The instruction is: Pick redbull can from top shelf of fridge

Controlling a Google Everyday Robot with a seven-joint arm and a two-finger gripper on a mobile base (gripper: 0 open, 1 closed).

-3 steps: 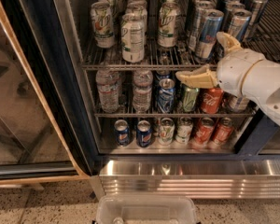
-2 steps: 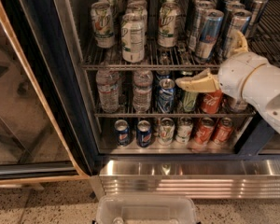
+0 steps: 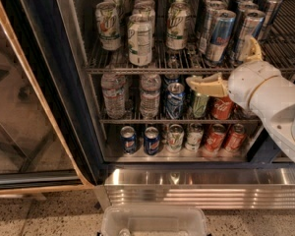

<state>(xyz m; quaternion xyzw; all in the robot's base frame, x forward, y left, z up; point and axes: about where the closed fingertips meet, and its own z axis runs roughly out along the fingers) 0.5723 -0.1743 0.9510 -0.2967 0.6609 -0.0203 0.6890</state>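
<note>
Camera view. The redbull can [image 3: 220,33] stood upright at the front of the top shelf [image 3: 137,69], inside the fridge [image 3: 44,82]. White-and-green cans [image 3: 140,38] stood to its left. My claw [image 3: 221,60] hung just below that can, spread wide and holding nothing. One finger [image 3: 206,85] lay level beneath it; the other [image 3: 254,48] pointed up on its right.

view: single | high, angled down into fridge [image 3: 187,187] | near | claw [image 3: 220,59] right
</note>
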